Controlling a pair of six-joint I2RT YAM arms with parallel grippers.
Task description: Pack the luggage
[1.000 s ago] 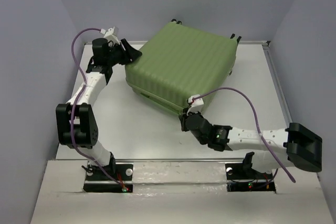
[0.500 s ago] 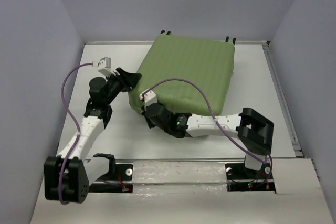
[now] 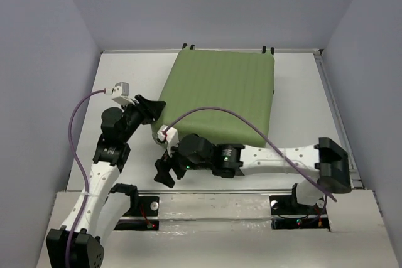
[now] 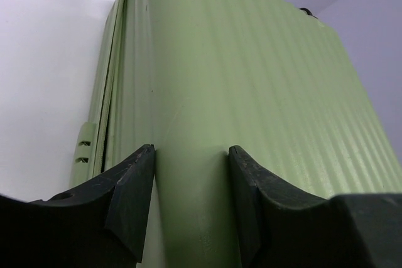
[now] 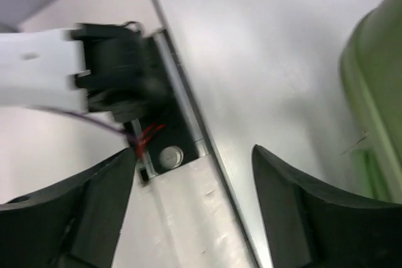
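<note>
The luggage (image 3: 220, 95), a light-green ribbed suitcase, lies flat and closed on the white table (image 3: 125, 80), its black wheels (image 3: 268, 49) at the far edge. My left gripper (image 3: 152, 108) stands at its left near corner. In the left wrist view this gripper (image 4: 191, 150) is part open, its fingers (image 4: 135, 186) straddling the luggage's rounded corner (image 4: 207, 80) and touching the shell. My right gripper (image 3: 164, 172) hangs open and empty off the luggage's near-left corner, over the table's front edge. The right wrist view shows that gripper (image 5: 195, 152) with only table between its fingers and the luggage (image 5: 377, 86) at the right.
The left arm's base (image 5: 110, 70) and the table's front rail (image 5: 182, 105) lie just below the right gripper. The right arm's purple cable (image 3: 220, 114) arcs over the luggage. Grey walls close in the table on three sides.
The luggage has turned to lie square with the table. My right gripper was shut at its near corner; it has opened and swung left to the front edge. The left gripper followed the corner nearer.
</note>
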